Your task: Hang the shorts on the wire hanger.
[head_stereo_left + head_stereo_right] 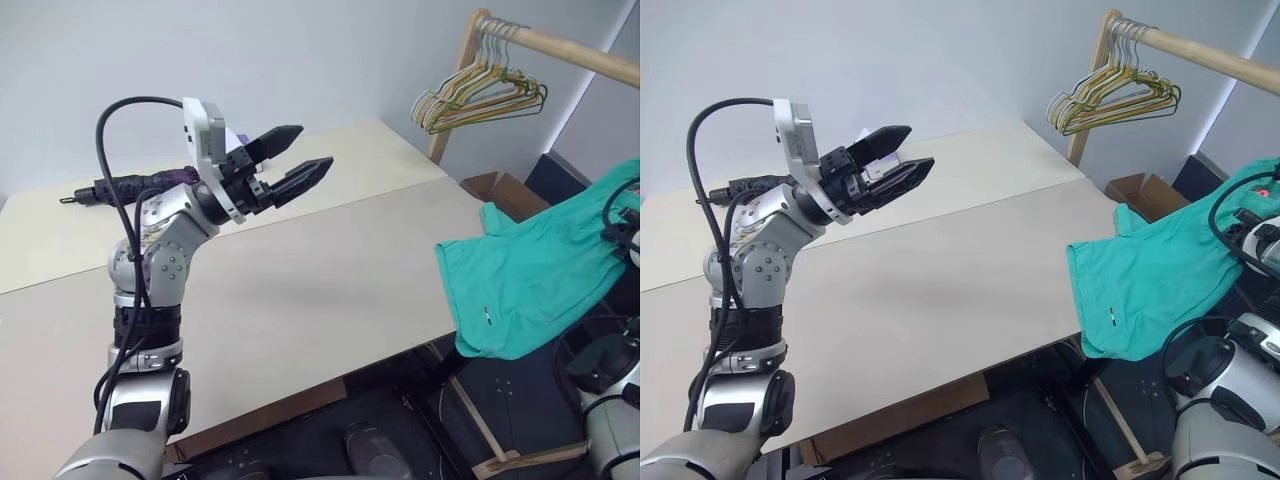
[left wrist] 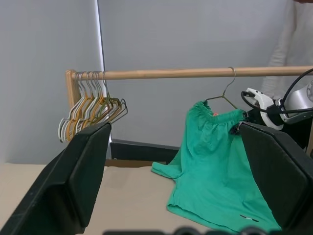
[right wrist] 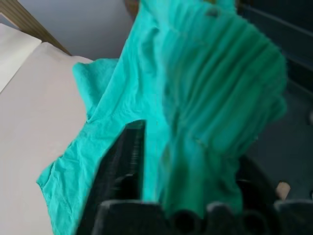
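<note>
The teal-green shorts [image 2: 215, 161] hang by their gathered waistband from the wire hanger [image 2: 224, 97]. Its hook is over the wooden rail [image 2: 195, 73], and a bit of orange-red cord shows at the waistband. The legs of the shorts [image 1: 520, 285] drape down over the table's right corner. My right gripper [image 3: 186, 161] is at the waistband with its fingers apart and the gathered fabric lying between them; one finger [image 3: 126, 156] shows and cloth covers the other. My left gripper [image 1: 298, 162] is raised above the table's left part, open and empty, pointing toward the rail.
A bunch of gold and green hangers [image 1: 480, 95] hangs at the rail's left end, by its post. A dark folded umbrella [image 1: 135, 185] lies on the table [image 1: 300, 300] behind my left arm. A cardboard box [image 1: 497, 186] sits on the floor past the table. A person's sleeve [image 2: 293, 39] shows behind the rail.
</note>
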Controlling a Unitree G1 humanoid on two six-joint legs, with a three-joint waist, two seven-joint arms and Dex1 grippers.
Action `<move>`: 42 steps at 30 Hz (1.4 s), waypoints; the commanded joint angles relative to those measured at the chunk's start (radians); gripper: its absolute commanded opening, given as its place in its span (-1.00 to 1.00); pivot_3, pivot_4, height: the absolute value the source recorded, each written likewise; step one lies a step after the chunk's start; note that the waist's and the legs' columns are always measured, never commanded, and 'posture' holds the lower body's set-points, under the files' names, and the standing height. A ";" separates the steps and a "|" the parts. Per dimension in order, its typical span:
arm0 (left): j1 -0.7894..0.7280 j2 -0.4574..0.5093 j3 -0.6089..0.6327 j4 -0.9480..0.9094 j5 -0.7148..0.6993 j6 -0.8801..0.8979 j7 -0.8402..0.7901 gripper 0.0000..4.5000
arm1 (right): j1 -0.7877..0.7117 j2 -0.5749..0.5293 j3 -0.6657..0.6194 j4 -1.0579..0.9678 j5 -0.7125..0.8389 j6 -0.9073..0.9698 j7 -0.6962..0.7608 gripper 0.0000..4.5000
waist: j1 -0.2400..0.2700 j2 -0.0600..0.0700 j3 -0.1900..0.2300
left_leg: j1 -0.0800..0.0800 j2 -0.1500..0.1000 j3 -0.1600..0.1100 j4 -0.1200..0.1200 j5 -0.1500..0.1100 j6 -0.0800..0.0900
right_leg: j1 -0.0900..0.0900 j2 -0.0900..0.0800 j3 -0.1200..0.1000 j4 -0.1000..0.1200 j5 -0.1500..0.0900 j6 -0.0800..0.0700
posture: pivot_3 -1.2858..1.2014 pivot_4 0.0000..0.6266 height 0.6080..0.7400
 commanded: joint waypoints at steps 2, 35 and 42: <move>-0.011 0.019 0.002 -0.034 0.012 -0.027 0.010 1.00 | 0.025 0.002 0.072 -0.143 -0.011 -0.047 -0.014 0.55 | 0.001 0.000 0.000 | 0.000 0.000 0.000 0.000 0.000 0.000 | 0.000 0.000 0.000 0.000 0.000 0.000 | -0.17 -0.98 1.00; 0.454 0.283 0.050 -0.194 0.233 -0.222 -0.007 1.00 | 0.354 0.048 0.747 -0.307 0.269 -1.160 0.787 0.99 | 0.106 -0.004 0.002 | 0.006 0.000 -0.001 -0.004 0.000 -0.001 | 0.004 0.000 0.000 -0.004 -0.002 0.003 | 0.01 -0.99 1.00; 0.547 0.309 0.066 -0.265 0.244 -0.223 0.017 1.00 | 0.217 0.045 0.818 -0.150 0.243 -1.158 0.976 0.99 | 0.218 -0.006 0.002 | 0.005 0.001 0.001 -0.004 0.000 -0.001 | 0.003 -0.001 -0.001 -0.005 0.001 -0.001 | 0.05 -0.96 1.00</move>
